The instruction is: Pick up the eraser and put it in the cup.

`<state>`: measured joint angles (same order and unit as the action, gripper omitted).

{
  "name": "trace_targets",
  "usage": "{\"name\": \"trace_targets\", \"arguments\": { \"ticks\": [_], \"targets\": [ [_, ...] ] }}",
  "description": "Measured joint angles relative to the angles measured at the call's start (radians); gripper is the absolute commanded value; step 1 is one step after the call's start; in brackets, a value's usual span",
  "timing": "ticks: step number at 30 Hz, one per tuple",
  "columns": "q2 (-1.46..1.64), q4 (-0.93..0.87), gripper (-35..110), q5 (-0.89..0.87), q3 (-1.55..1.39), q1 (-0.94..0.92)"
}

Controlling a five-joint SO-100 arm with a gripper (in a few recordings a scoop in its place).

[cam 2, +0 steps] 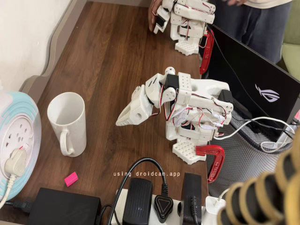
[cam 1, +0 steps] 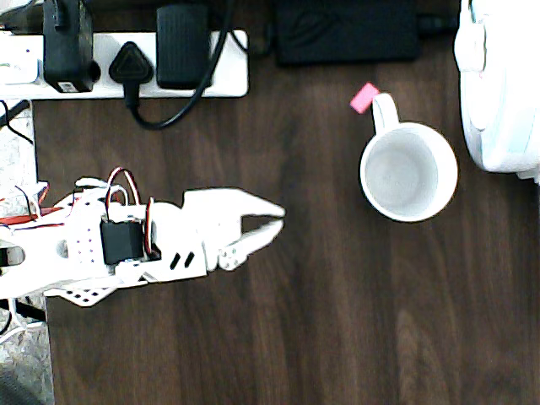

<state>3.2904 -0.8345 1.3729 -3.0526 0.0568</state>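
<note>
White jaws (cam 1: 268, 221) slightly parted, empty, over desk (cam 1: 337, 321). Pink eraser (cam 1: 364, 98) well ahead, off up-right in overhead view (beside mug (cam 1: 409, 172) handle), long axis diagonal.

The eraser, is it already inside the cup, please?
No, in the overhead view the eraser lies on the table beside the handle of the cup.

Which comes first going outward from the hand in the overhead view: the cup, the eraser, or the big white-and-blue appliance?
From the hand, in the overhead view:
1. The cup, to the right and slightly above, upright on the table.
2. The eraser, up and right, just beside the cup's handle. Not far behind the cup in distance.
3. The white-and-blue appliance, at the right edge, beyond the cup.
</note>
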Motion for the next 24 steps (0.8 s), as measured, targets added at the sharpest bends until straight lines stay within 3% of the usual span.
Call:
{"name": "trace_targets", "arguments": {
  "ticks": [6, 10, 15, 24],
  "targets": [
    [0.000, 0.000, 0, 0.124, 0.000, -0.032],
    [-0.034, 0.083, 10, 0.127, 0.009, 0.014],
    [-0.385, 0.265, 15, 0.127, 0.173, 0.160],
    [-1.092, 0.316, 16, 0.127, 0.615, 0.253]
  ]
}}
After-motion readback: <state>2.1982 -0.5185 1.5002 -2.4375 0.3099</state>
